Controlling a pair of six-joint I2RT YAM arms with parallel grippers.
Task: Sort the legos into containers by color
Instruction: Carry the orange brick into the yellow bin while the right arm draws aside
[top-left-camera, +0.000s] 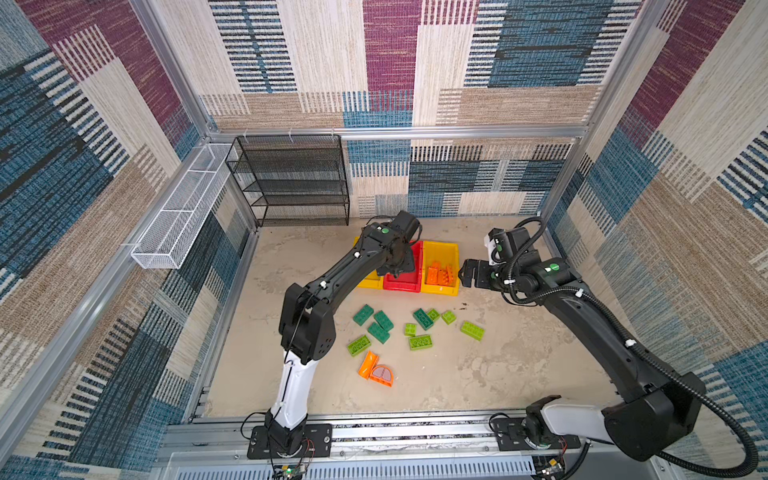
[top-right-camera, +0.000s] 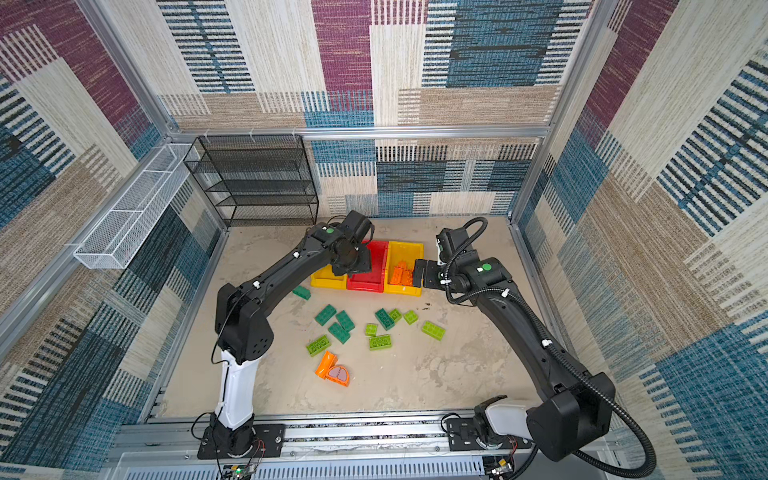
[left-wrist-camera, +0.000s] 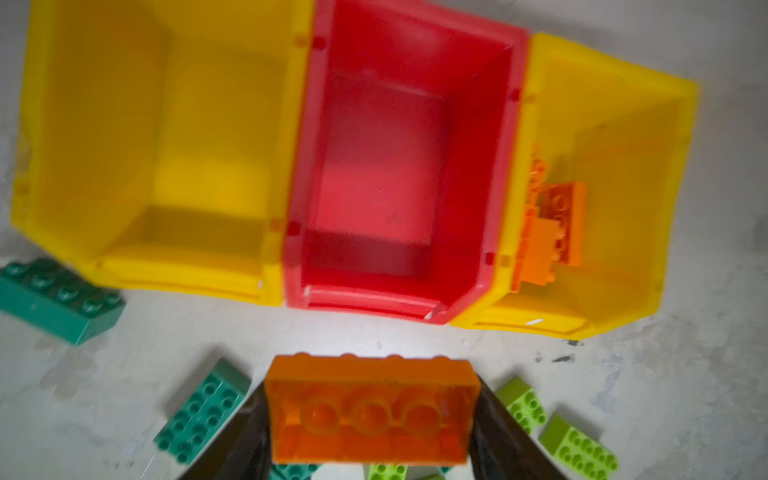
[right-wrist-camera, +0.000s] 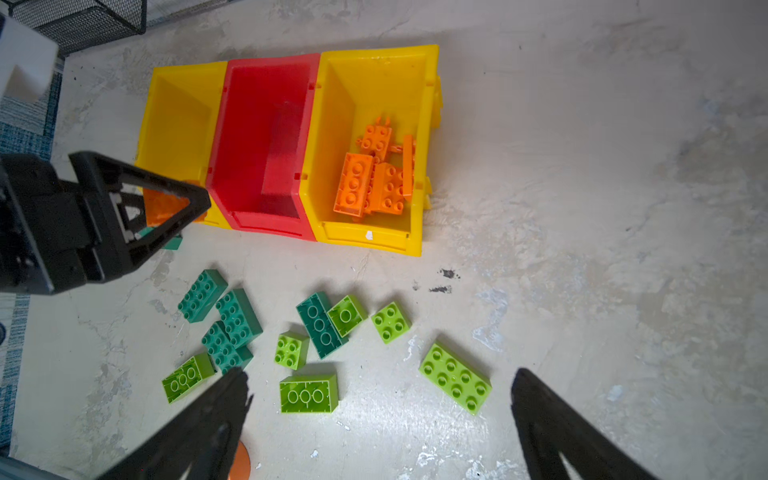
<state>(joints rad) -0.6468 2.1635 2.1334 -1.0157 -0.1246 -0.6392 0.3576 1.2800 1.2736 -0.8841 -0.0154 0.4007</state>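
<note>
Left hand (left-wrist-camera: 368, 399): clamped on an orange brick (left-wrist-camera: 370, 424), hollow underside facing the wrist camera.
Red bin (left-wrist-camera: 505, 166): just ahead of the left hand.
Yellow bins (left-wrist-camera: 83, 166): one on each side of the red bin, touching it. The one nearer the right hand (left-wrist-camera: 665, 187) holds orange bricks (right-wrist-camera: 370, 178).
Right hand (right-wrist-camera: 378, 390): fingers wide apart, gripping nothing, just beside that bin's outer wall.
Dark green bricks (top-left-camera: 363, 314), lime bricks (top-left-camera: 471, 330): loose on the worktop (top-left-camera: 478, 374), behind both hands.
Orange curved piece (top-left-camera: 376, 370): farthest back, near the left arm.
</note>
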